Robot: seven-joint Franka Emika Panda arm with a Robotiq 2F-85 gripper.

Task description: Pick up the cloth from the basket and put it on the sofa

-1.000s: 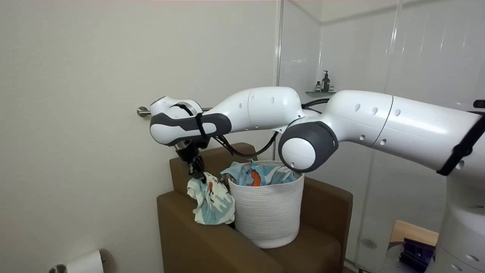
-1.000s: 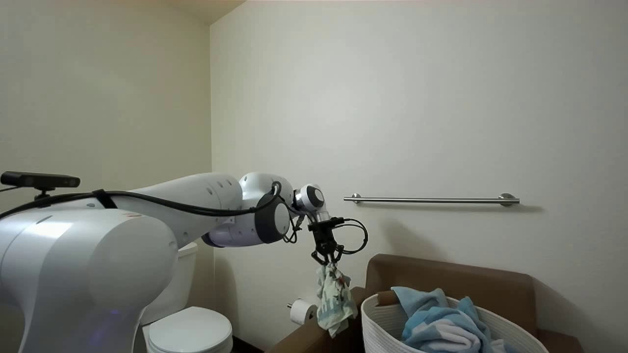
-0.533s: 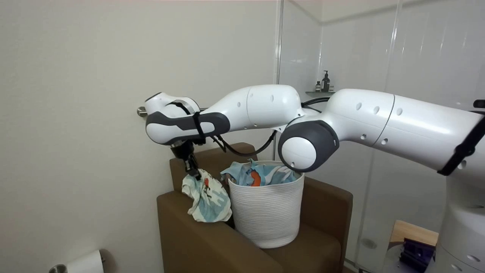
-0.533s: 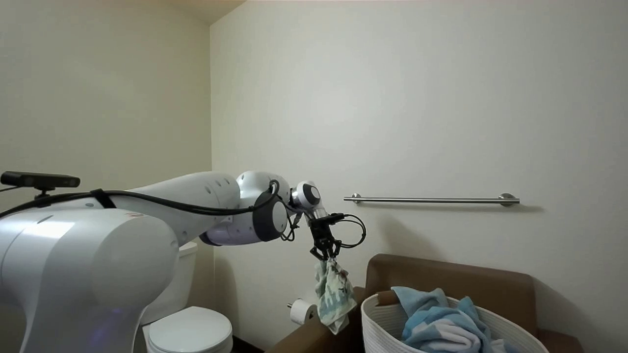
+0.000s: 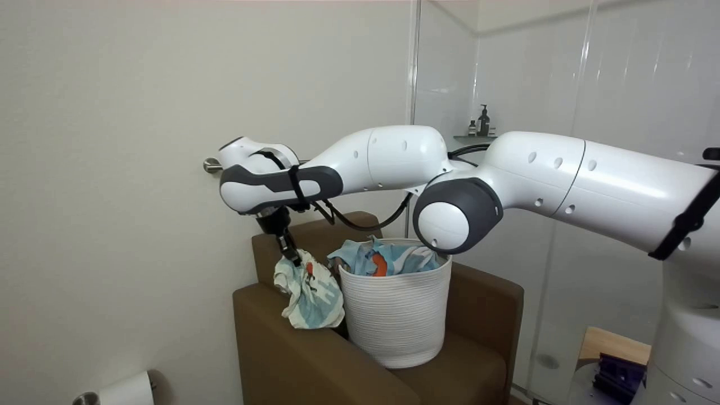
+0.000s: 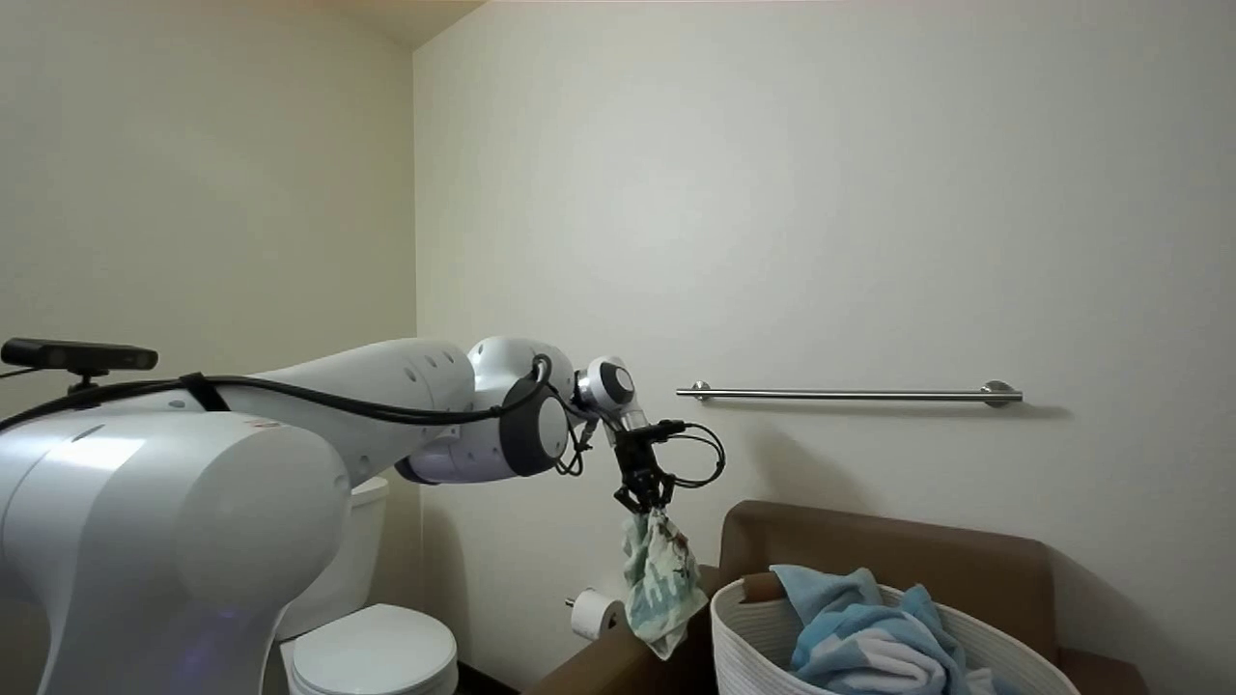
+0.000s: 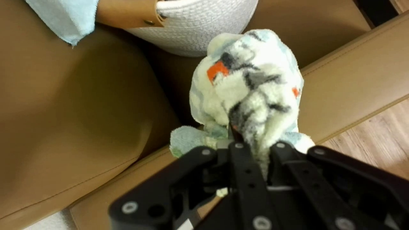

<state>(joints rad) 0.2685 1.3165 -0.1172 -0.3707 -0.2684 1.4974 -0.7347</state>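
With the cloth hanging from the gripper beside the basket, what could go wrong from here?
If released now, the cloth may slip past the sofa's arm to the floor, which shows just beyond that arm in the wrist view.
The gripper pinches one bunched part, so the loose rest could land in a heap.
A light-blue cloth pokes over the rim of the basket; a sideways swing might snag it.

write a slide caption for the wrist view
Black two-fingered gripper pinches a fluffy cream-white, teal-patched cloth over a brown upholstered sofa, beside a round white woven basket.
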